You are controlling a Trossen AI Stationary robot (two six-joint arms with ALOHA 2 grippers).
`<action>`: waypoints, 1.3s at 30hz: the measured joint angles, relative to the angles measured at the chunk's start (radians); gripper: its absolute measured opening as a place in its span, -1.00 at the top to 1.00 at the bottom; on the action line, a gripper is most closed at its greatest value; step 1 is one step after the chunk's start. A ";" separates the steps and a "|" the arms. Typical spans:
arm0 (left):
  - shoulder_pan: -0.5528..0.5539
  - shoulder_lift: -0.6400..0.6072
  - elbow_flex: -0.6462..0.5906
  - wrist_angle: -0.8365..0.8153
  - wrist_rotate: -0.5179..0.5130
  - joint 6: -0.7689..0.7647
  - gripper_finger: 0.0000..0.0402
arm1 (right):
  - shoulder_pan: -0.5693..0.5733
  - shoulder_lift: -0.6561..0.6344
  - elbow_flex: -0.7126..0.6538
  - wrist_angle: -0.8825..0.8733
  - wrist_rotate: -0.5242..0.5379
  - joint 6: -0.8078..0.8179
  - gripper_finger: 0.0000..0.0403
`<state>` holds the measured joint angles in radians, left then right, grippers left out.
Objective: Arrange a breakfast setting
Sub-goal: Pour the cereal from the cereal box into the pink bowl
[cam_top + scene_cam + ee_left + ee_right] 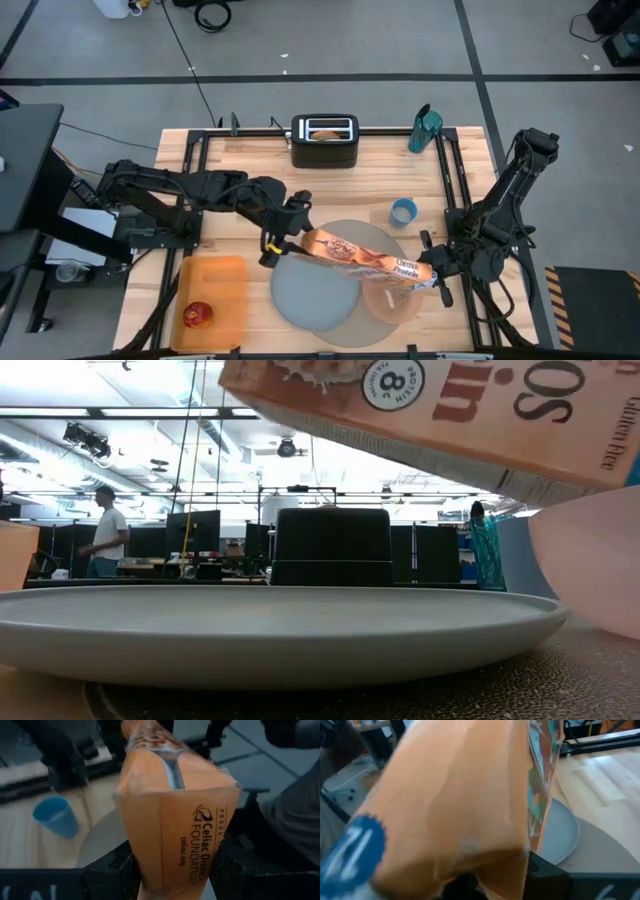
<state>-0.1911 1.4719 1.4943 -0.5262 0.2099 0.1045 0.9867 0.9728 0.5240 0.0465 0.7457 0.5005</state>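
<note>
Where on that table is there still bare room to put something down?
Bare wood lies between the toaster and the mat, and left of the toaster above the orange tray. It is crowded over the plate and pink bowl, where the left gripper and right gripper hold the cereal box. The blue cup takes only a small spot on the right side.

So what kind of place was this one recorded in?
Probably a robotics lab or open workshop, not a home kitchen: the wooden table stands on taped concrete floor, and the low view shows rows of monitors, ceiling lights and a person behind.
</note>
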 joint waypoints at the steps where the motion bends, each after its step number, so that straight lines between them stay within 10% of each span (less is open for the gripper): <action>1: 0.001 0.000 0.004 0.002 0.011 0.004 0.04 | 0.001 0.000 0.000 -0.004 0.020 0.002 0.73; 39: -0.029 0.022 0.010 -0.011 -0.034 -0.014 0.04 | -0.002 0.011 0.000 0.022 -0.007 -0.006 0.73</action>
<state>-0.2203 1.4940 1.5047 -0.5375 0.1759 0.0903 0.9852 0.9840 0.5236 0.0688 0.7387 0.4946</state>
